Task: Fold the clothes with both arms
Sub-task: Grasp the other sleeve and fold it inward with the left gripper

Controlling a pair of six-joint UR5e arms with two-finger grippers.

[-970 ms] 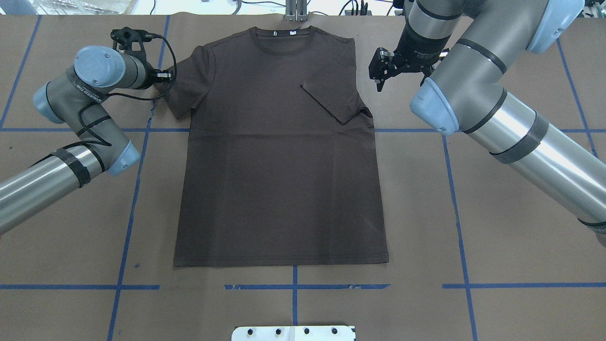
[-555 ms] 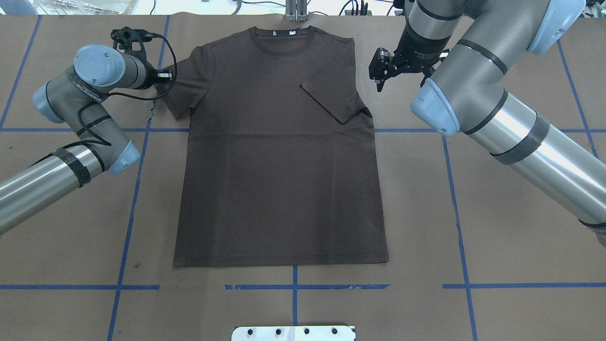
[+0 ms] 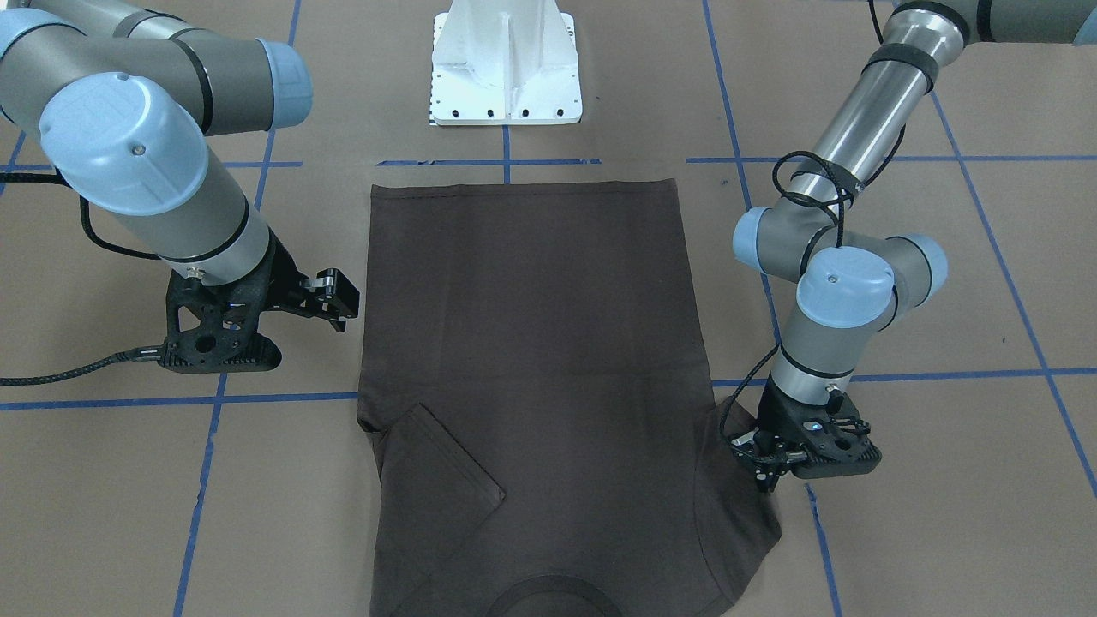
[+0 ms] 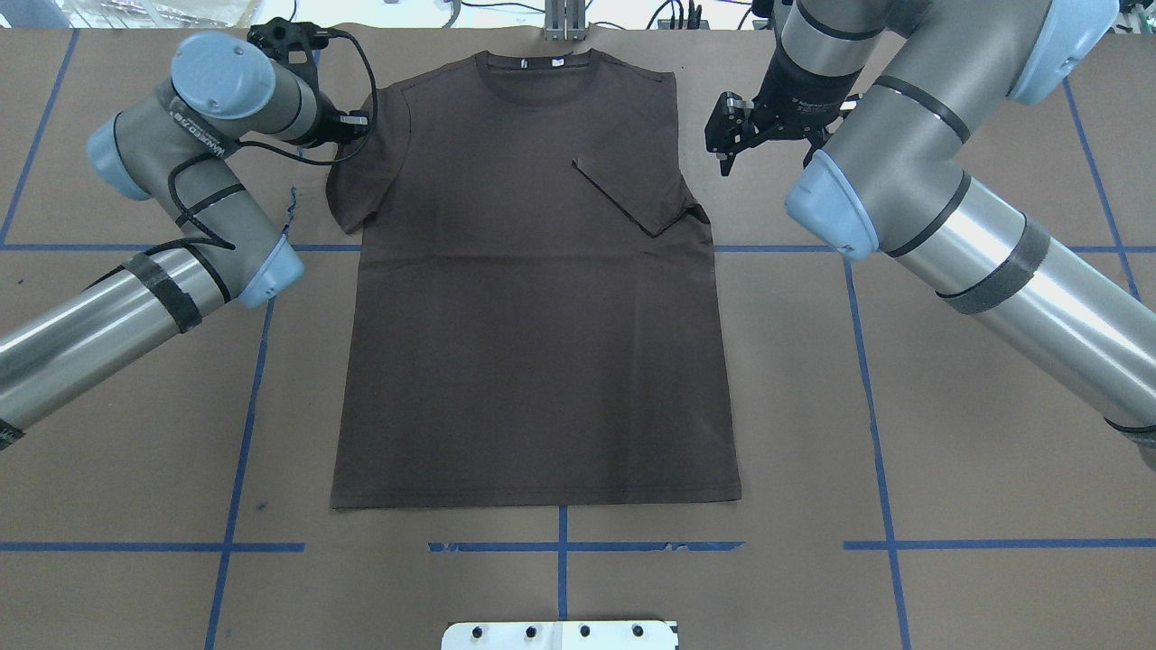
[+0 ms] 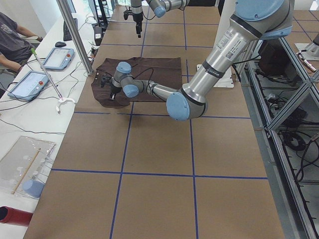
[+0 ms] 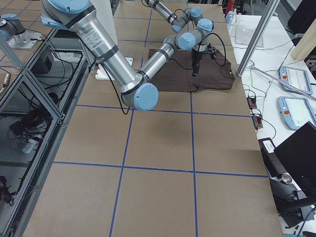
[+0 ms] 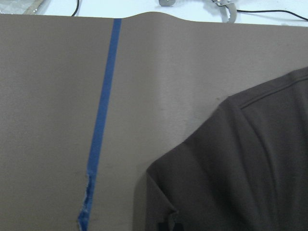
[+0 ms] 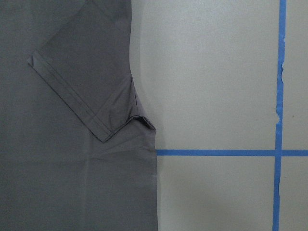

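T-shirt (image 4: 542, 343): dark brown, flat, front up on the desk (image 4: 903, 451), collar at the far edge, hem nearest the robot. Right sleeve (image 4: 632, 181): folded inward over the chest. Left sleeve (image 4: 361, 181): spread out, its outer edge pinched in the closed left end effector (image 4: 359, 122). Right end effector (image 4: 725, 144): fingers fully open, empty, just beside the right shoulder, clear of the cloth.
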